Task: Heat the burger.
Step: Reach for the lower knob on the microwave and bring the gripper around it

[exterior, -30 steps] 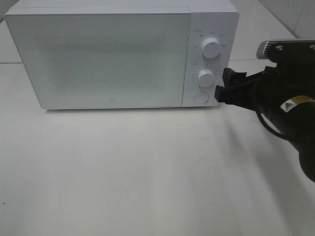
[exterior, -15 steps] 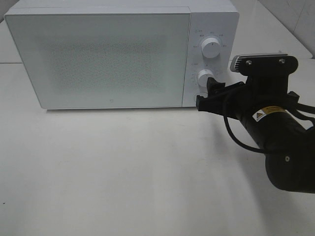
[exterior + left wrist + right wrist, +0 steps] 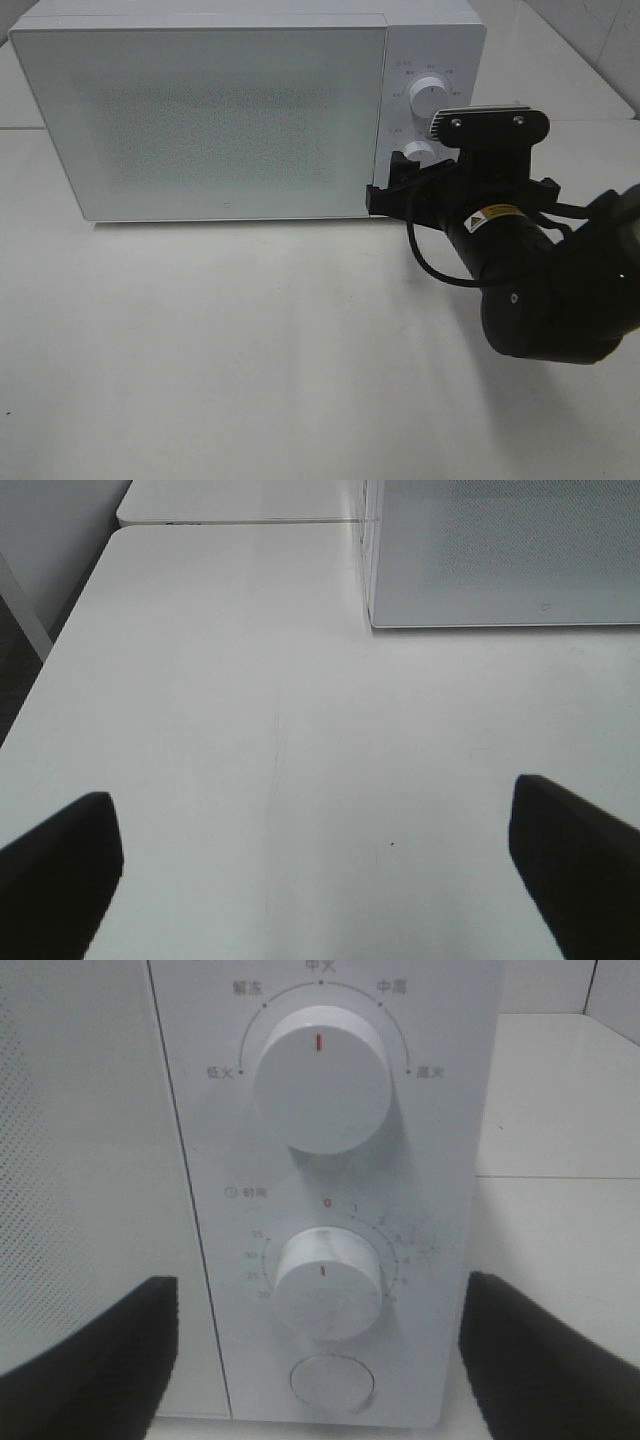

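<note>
The burger is out of view. A white microwave [image 3: 220, 110] stands at the back of the table with its door shut. My right gripper [image 3: 390, 185] is open, close in front of the control panel's lower end, with nothing between its fingers. In the right wrist view its fingers [image 3: 90, 1360] flank the lower knob [image 3: 328, 1282] and the round button [image 3: 333, 1385], with the upper knob [image 3: 322, 1075] above them. My left gripper [image 3: 320, 870] hangs open and empty over bare table, well short of the microwave's corner [image 3: 500, 550].
The white table [image 3: 250, 340] stretches in front of the microwave. A second table top [image 3: 230, 500] adjoins at the far side, beside the microwave. The right arm's dark body [image 3: 540, 300] hangs over the table's right part.
My right arm has swung left from the microwave's right side to in front of the control panel, now covering the round button in the high view. The jaws stayed open.
</note>
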